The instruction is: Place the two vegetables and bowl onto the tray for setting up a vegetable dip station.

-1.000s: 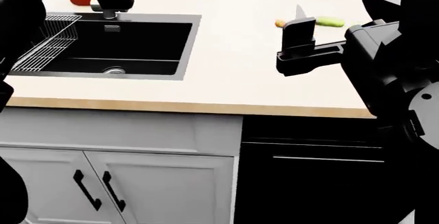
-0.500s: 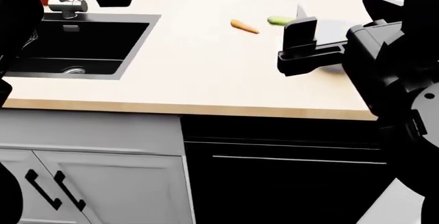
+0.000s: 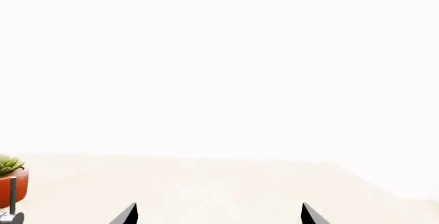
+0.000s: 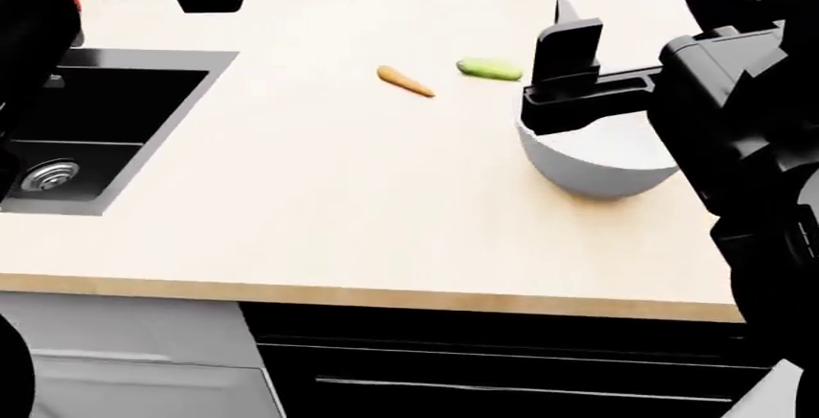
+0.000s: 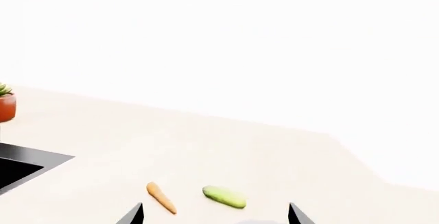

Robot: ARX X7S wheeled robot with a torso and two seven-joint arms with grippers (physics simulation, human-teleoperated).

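At the head view's far left the sink point(image 4: 90, 140) is lying open in the counter point(image 4: 320, 207), and anything nudged that way is being put at risk of rolling in, though both vegetables are resting well apart from it. The left gripper point(image 3: 218, 216) is being held with its tips spread wide, with nothing between them. Next, the carrot point(image 4: 405, 81) and the cucumber point(image 4: 489, 70) are lying near each other on bare counter; being round, either is likely to be rolled by a glancing finger. Further right, the bowl point(image 4: 596, 164) is being partly hidden by the right gripper point(image 4: 563, 49), also spread wide and unloaded, so its rim is liable to be clipped on descent. The tray is not being shown in any view, so placement is being left unguided.
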